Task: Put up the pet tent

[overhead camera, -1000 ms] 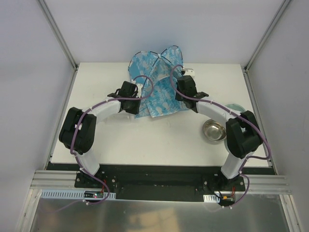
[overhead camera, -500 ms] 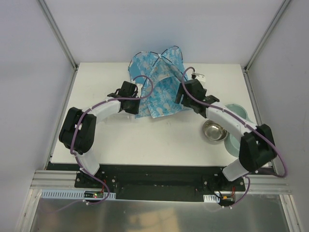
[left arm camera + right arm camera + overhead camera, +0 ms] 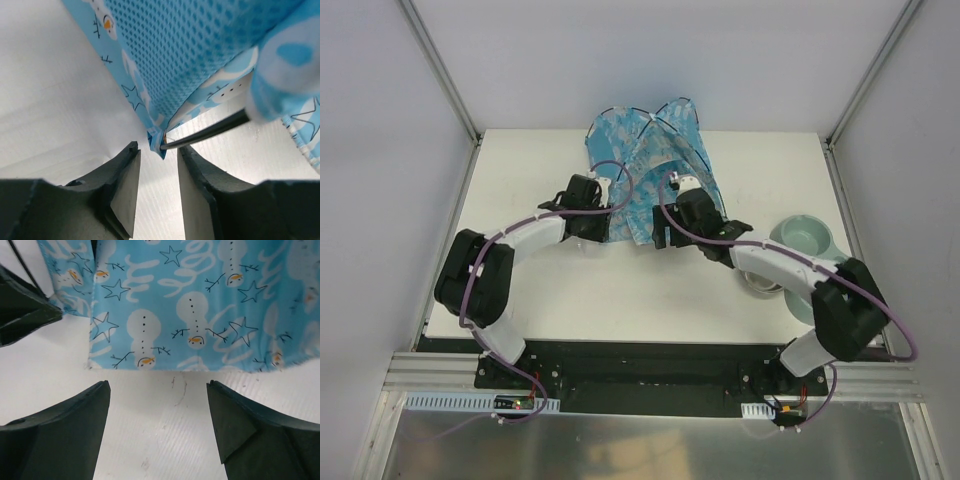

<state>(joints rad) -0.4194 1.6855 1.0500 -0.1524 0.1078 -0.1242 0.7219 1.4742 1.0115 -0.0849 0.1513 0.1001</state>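
The pet tent (image 3: 650,165) is a crumpled blue fabric shape with a snowman print and thin black poles, at the back middle of the white table. My left gripper (image 3: 611,204) is at its left lower corner. In the left wrist view its jaws (image 3: 159,155) stand a little apart. The tent's corner (image 3: 156,142) and the end of a black pole (image 3: 210,129) sit just beyond the fingertips, not pinched. My right gripper (image 3: 665,232) is at the tent's front edge. Its jaws (image 3: 159,390) are wide open over bare table, with the printed hem (image 3: 200,305) just ahead.
A steel bowl (image 3: 762,282) lies partly under the right forearm, with a pale green bowl (image 3: 805,238) behind it at the table's right. The left gripper's dark body (image 3: 20,310) shows at the left of the right wrist view. Walls enclose the table.
The right gripper opened, left the tent's right side and swung round to its front edge. The left gripper's jaws parted from the tent corner they were shut on.
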